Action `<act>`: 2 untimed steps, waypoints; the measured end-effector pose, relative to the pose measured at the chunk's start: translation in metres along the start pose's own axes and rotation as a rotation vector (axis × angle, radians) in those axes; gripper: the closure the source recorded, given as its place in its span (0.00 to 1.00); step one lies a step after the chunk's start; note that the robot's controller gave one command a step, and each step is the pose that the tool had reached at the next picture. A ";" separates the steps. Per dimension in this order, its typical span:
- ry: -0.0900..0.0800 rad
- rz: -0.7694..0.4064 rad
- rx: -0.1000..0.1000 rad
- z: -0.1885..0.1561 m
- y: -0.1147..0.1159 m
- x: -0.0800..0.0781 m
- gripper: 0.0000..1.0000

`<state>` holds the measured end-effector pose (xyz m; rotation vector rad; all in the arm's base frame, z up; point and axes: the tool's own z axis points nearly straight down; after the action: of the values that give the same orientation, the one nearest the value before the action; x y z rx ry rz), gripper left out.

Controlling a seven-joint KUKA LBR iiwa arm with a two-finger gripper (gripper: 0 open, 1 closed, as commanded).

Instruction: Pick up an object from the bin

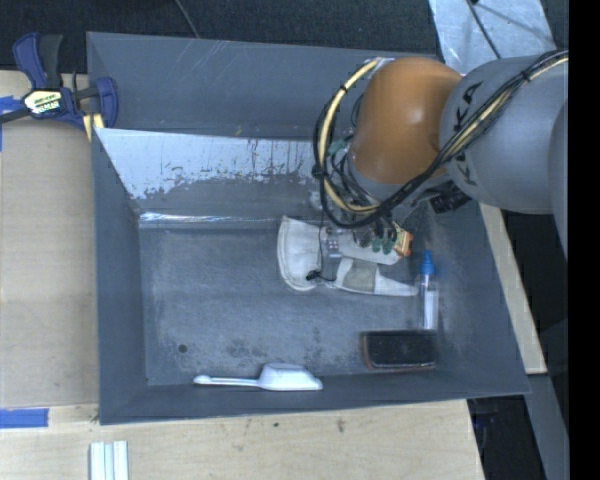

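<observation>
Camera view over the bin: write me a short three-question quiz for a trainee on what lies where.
1. Fill in: the black block lies beside the lower end of a pen with a ____ cap.
2. True or false: the white spoon lies by the wall of the bin at the picture's bottom, apart from the other things.
3. Which thing is the gripper over? A) black block B) crumpled white cloth C) white spoon
Key: 1 blue; 2 true; 3 B.

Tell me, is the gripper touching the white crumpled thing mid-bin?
Cannot tell. In the camera view the gripper sits over the white crumpled thing, overlapping it from above; neither contact nor a gap shows.
</observation>
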<state>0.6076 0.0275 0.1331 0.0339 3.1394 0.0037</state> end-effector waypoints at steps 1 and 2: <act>-0.005 0.152 0.002 0.049 -0.055 -0.017 0.00; -0.018 0.117 0.004 0.069 -0.070 -0.022 1.00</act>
<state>0.6282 -0.0432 0.0638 0.2169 3.1139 -0.0029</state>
